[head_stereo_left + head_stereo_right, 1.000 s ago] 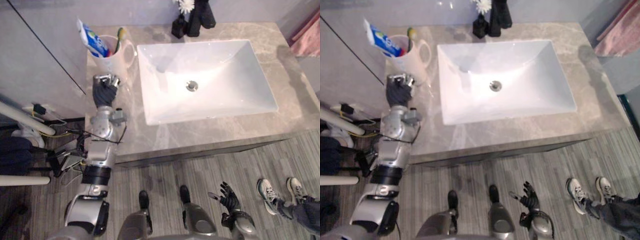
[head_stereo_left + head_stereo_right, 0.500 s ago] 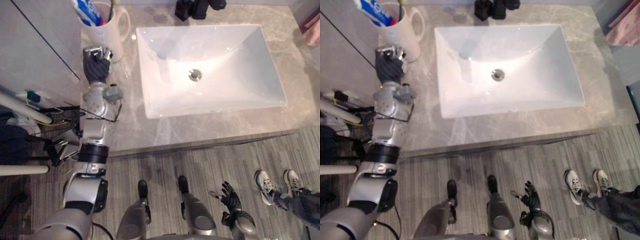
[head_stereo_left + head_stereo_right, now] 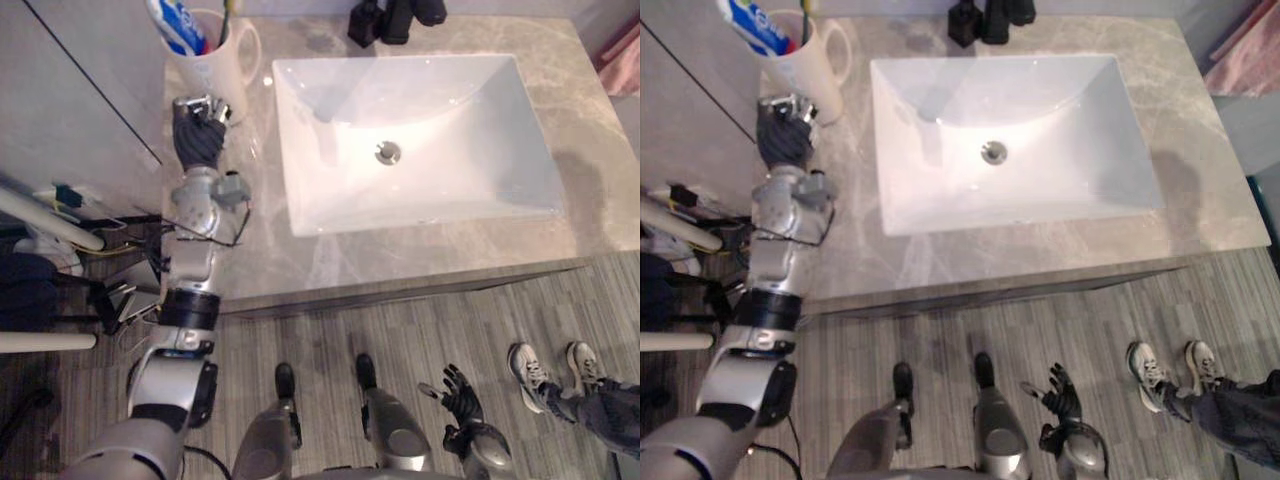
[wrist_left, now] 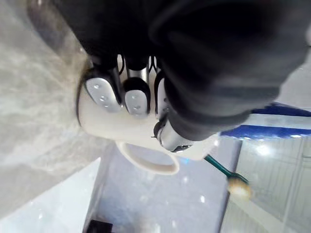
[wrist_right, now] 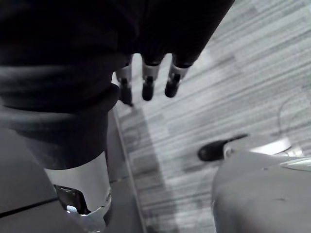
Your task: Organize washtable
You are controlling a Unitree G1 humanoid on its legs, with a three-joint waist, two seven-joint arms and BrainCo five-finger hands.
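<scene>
Mug: a white ceramic mug stands upright at the far left corner of the washtable, its handle turned right toward the sink.
Mug contents: a blue and white toothpaste tube and a green-handled toothbrush stick up out of the rim.
Left hand: the left hand is at the mug's near side, and its fingers look curled onto the wall low down with the thumb closer to the rim, so I judge it to be grasping the mug.
Handling: the mug looks stiff, glazed and fairly heavy, probably slick if wet, and it would chip against stone. The tall contents could make it top-heavy, so a hold round the body or through the handle, kept level, seems safest.
Counter: the grey marbled stone top is bare to the left and near side of the sink.
Sink: a white rectangular basin sits mid-counter, with a metal drain at its centre.
Far edge: dark bottles or fittings stand behind the basin, and I cannot tell which.
Right hand: the right hand hangs low over the wood-look floor, near and to the right, fingers loose and spread, empty.
Person: a person's light shoes stand on the floor at the near right.
Far right: pink cloth shows at the edge.
</scene>
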